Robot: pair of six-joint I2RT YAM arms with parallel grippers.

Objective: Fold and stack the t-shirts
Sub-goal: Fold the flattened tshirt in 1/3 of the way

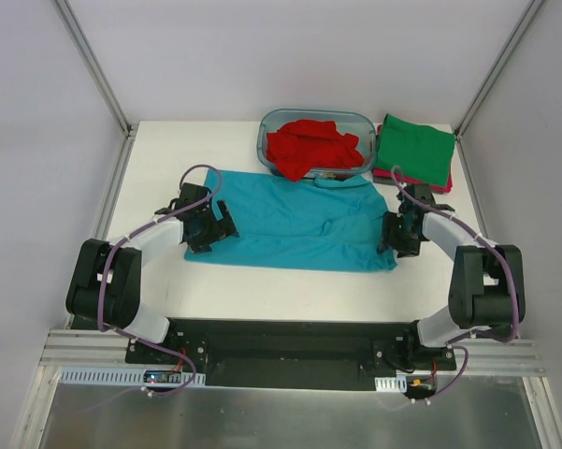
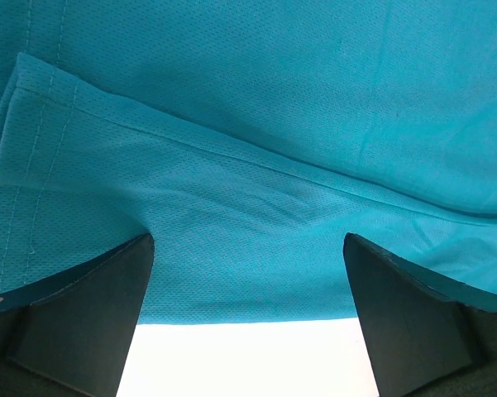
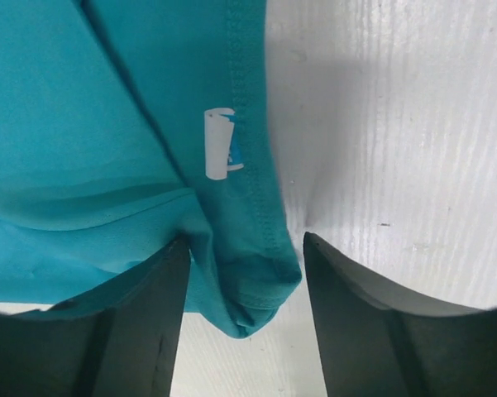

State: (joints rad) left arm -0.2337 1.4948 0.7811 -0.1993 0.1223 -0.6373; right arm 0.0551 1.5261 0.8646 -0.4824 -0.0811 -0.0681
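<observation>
Teal-blue t-shirt [image 1: 290, 220] lies spread on the table [image 1: 168, 159] between both arms, so with your left gripper [image 2: 248, 248] wide open over its hem and right gripper [image 3: 246, 248] parted around the labelled edge, pinch both layers squarely before you fold.

The left arm [image 1: 122, 271] bends out from its base at seven o'clock, and the left gripper [image 1: 226, 225] faces three o'clock with its jaws spread wide. The right arm [image 1: 477, 276] mirrors it from five o'clock. The right gripper [image 1: 391, 235] faces nine o'clock, its fingers [image 3: 372, 331] parted.
</observation>
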